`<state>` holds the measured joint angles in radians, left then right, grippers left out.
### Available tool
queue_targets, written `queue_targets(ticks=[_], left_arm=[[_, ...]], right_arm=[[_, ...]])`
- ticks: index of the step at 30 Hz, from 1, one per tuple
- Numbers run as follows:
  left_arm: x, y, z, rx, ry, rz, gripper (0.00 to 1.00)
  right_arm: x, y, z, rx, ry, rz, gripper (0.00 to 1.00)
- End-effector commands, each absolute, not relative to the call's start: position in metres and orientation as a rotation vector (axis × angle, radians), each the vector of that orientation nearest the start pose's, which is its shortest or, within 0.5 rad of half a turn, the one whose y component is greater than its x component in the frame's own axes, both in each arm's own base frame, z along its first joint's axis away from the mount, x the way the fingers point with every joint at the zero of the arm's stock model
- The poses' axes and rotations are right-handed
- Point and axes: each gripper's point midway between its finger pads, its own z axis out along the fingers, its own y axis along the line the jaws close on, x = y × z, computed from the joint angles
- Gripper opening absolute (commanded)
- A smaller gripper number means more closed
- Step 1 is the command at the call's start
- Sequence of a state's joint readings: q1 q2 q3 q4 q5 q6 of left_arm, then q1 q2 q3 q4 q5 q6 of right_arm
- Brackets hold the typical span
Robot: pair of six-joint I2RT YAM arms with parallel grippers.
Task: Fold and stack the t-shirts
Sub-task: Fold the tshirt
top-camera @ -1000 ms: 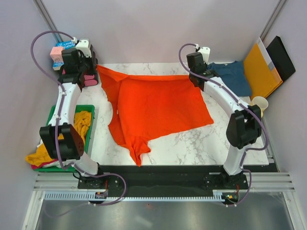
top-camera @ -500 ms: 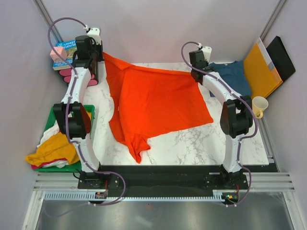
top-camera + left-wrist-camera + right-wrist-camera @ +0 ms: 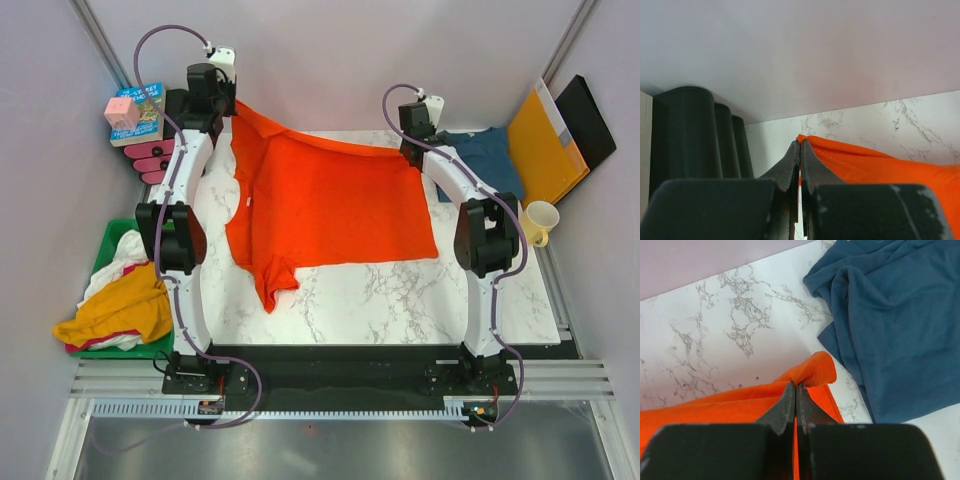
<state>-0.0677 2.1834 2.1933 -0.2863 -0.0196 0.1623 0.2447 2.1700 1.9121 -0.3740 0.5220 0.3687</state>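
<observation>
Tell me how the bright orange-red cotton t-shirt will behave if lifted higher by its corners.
Probably floppy: the orange-red t-shirt sags between the left gripper and right gripper. Likely light, since thin fingertip pinches hold it. Its lower end may drag on the marble table.

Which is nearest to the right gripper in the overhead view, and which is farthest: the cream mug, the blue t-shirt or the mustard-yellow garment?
From the right gripper, shut on a corner of the orange t-shirt:
1. Blue t-shirt, just to its right, at the back.
2. Cream mug, by the right edge.
3. Mustard-yellow garment, far left, across the whole workspace.
</observation>
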Motion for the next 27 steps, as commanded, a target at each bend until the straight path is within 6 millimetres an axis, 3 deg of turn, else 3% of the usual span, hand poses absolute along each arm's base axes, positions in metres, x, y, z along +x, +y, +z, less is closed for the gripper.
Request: queue_targets(ticks=[1,9,10,11,16,20,27], left_arm=[[0.642,-0.016,0.313,0.171,1.771,0.17,0.02],[0.635,-0.022,0.292,0.185,1.814,0.19,0.02],[0.63,-0.024,0.297,0.187,1.809,0.181,0.02],[0.625,-0.029,0.282,0.202,1.842,0.171,0.02],[0.598,-0.043,0.259,0.234,1.907,0.121,0.02],[0.586,-0.041,0.24,0.228,1.956,0.122,0.02],[0.573,-0.041,0.237,0.206,1.981,0.103,0.02]], right_arm=[[0.603,0.075,0.182,0.442,2.004,-0.137,0.0],[0.61,0.075,0.164,0.45,2.028,-0.122,0.0],[0.61,0.076,0.163,0.45,2.032,-0.115,0.0],[0.609,0.076,0.165,0.452,2.029,-0.113,0.0],[0.602,0.068,0.158,0.457,2.043,-0.144,0.0],[0.603,0.061,0.151,0.468,2.055,-0.149,0.0],[0.595,0.048,0.128,0.5,2.098,-0.168,0.0]])
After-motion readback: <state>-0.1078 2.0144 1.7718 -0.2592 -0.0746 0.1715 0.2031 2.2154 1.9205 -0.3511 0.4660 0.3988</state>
